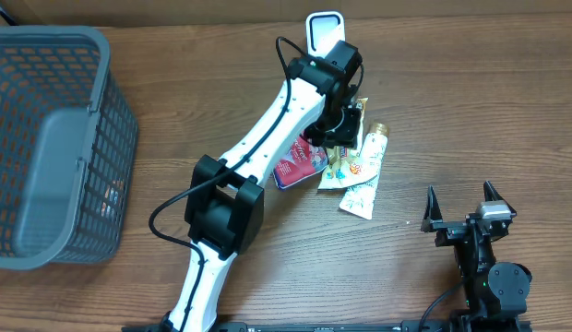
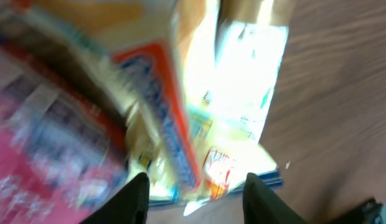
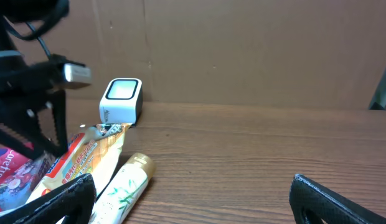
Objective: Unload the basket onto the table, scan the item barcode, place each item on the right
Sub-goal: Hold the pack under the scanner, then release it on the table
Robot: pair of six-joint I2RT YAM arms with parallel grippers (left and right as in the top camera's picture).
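A white barcode scanner stands at the table's far edge, also seen in the right wrist view. In front of it lies a pile: a red pouch, a yellow-orange snack packet and a white tube with a gold cap. My left gripper hangs right over the pile. Its view is blurred, showing the left gripper open, with the packet and tube just beyond the fingertips and nothing clamped. My right gripper stands open at the near right, away from the pile.
A grey plastic basket fills the left side of the table. The left arm stretches diagonally from the front edge to the pile. A brown cardboard wall rises behind the scanner.
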